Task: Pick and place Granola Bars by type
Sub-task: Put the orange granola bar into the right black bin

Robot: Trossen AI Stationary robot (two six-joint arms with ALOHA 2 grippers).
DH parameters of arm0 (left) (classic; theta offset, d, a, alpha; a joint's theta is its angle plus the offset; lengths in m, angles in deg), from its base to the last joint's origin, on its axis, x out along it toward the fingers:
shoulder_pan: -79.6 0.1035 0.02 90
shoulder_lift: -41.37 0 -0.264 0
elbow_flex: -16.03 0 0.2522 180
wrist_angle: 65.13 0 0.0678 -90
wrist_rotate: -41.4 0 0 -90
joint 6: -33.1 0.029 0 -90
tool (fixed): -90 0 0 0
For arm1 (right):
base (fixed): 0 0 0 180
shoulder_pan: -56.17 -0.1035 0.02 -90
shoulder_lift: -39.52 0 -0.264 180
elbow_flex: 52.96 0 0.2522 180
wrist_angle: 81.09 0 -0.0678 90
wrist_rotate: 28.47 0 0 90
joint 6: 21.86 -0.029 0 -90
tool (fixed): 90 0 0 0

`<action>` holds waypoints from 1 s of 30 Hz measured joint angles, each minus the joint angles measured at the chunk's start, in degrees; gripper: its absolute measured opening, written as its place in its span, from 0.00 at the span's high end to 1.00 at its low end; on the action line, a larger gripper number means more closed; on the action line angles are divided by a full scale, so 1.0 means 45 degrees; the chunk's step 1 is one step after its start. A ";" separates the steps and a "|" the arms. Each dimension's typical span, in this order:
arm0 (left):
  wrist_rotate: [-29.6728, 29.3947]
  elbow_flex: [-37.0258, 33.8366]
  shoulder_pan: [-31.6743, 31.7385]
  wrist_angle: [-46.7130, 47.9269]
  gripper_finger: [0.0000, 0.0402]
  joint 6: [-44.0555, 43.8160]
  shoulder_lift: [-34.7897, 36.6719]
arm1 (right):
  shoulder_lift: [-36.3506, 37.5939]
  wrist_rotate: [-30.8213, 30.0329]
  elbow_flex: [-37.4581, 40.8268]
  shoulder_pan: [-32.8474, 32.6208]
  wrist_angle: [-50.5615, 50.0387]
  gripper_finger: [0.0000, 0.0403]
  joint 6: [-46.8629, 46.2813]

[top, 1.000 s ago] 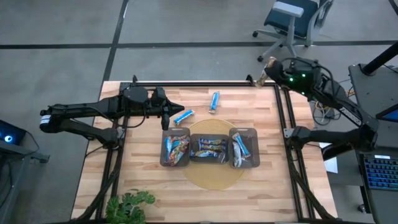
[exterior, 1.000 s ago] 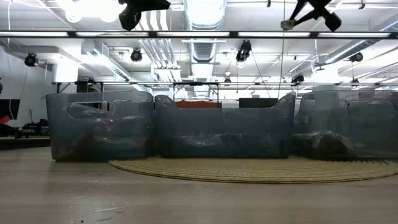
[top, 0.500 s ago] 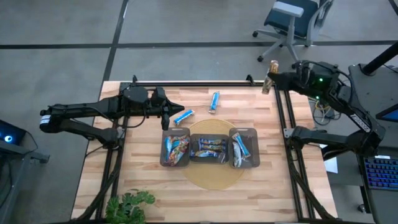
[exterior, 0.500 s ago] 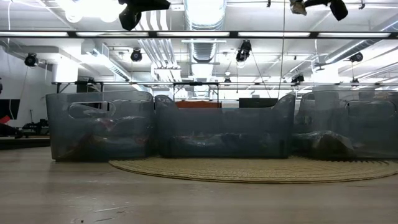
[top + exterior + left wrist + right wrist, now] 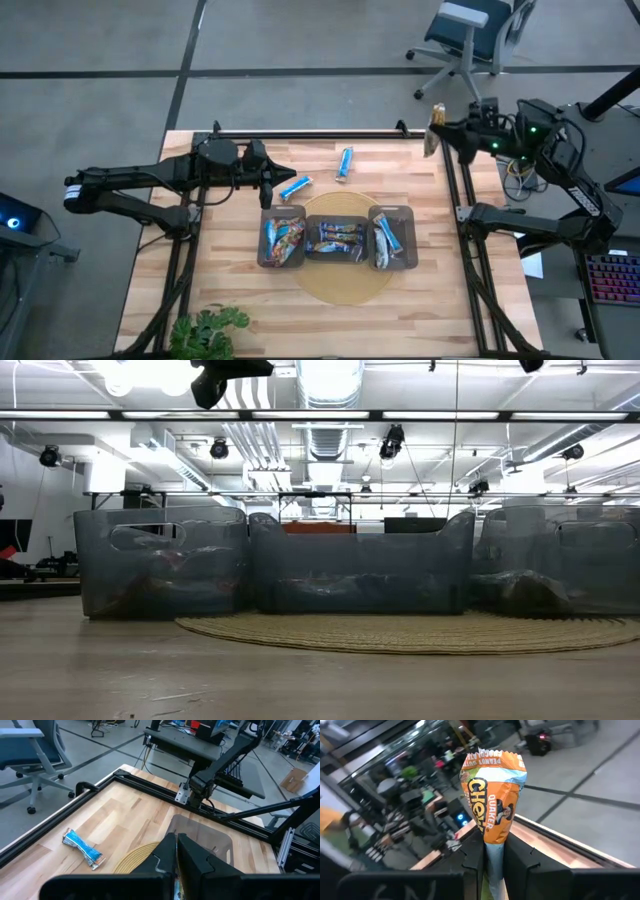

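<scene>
My right gripper (image 5: 447,127) hangs high over the table's far right corner, shut on an orange granola bar (image 5: 492,795) that also shows from above (image 5: 437,114). Two blue bars (image 5: 294,186) (image 5: 345,163) lie flat on the wood at the far middle. One of them appears in the left wrist view (image 5: 82,849). Three dark trays (image 5: 283,258) (image 5: 336,222) (image 5: 393,213) holding bars stand in a row on a round mat (image 5: 345,285). My left gripper (image 5: 268,183) is shut and empty, held above the table left of the blue bars; its closed fingers show in its wrist view (image 5: 176,847). My right gripper pinches the orange bar around its middle between its two fingers. The fingers lie about level and point toward the table's left. Part of the bar sticks out past the fingertips, its crimped end (image 5: 492,759) farthest out, lifted clear of the table.
A black frame rail (image 5: 310,133) runs along the table's far edge and down both sides. A green plant (image 5: 208,330) sits at the near left corner. An office chair (image 5: 465,35) stands beyond the far right corner. Bare wood lies near the front edge.
My right gripper has gone up and back toward the table's right edge with the orange bar, leaving the top of the low view. Its wrist has rolled, turning the bar about. It has stayed shut on the bar.
</scene>
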 joint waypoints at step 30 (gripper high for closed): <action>-0.0091 0.0000 0.0001 0.0001 1.00 0.0005 0.0000 | 0.0227 0.3112 -0.1229 -0.0815 0.0109 0.89 0.0977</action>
